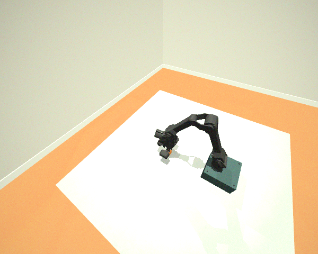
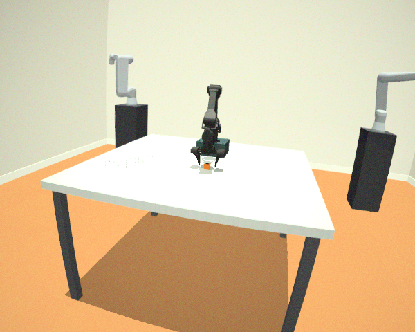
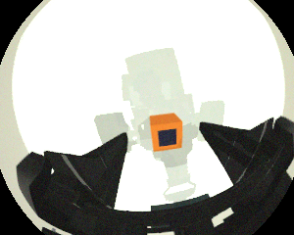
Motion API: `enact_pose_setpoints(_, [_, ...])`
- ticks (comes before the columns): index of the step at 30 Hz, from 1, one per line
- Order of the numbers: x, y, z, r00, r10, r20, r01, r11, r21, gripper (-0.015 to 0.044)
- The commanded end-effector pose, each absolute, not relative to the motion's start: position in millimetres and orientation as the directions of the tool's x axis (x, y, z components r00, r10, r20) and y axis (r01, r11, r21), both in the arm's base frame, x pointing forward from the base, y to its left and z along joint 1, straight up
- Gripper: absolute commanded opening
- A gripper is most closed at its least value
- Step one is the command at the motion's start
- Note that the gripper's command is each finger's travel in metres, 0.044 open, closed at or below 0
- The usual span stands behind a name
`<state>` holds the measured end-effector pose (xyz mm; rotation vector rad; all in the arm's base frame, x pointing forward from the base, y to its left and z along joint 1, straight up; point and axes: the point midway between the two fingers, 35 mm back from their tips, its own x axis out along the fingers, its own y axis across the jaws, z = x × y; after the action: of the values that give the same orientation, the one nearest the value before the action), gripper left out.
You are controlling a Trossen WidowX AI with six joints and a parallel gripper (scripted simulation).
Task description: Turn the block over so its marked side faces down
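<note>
The orange block rests on the white table. Its dark square mark faces up toward the wrist camera. My gripper is open, pointing down with its fingers spread wide on either side of the block. In the wrist view there is a gap between each fingertip and the block. In the top view one finger partly hides the block.
The arm's teal base box stands on the table behind the block. Two pale arms on black pedestals stand beyond the table. The gripper's and arm's shadows fall around the block.
</note>
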<state>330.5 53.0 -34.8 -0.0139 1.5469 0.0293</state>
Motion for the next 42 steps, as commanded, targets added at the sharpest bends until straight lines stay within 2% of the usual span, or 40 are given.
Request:
enact_pose_setpoints(1, [330.5, 52.4, -36.7, 0.024, 0.005, -1.0, -0.023, 1.0, 0.004, 0.0361])
enact_pose_setpoints(10, [330.5, 52.4, -36.7, 0.024, 0.005, -1.0, -0.023, 1.0, 0.004, 0.0125])
enact_pose_setpoints(25, [330.5, 52.4, -36.7, 0.024, 0.005, -1.0, -0.023, 1.0, 0.004, 0.0025])
enact_pose_setpoints(26, [330.5, 52.4, -35.7, 0.024, 0.005, -1.0, -0.023, 1.0, 0.004, 0.0])
enact_pose_setpoints(36, [330.0, 52.3, -6.8, 0.027, 0.005, -1.0, -0.023, 1.0, 0.004, 0.0])
enact_pose_setpoints(42, [331.6, 52.6, -12.4, 0.116, 0.004, -0.993, -0.024, 1.0, 0.001, 0.0])
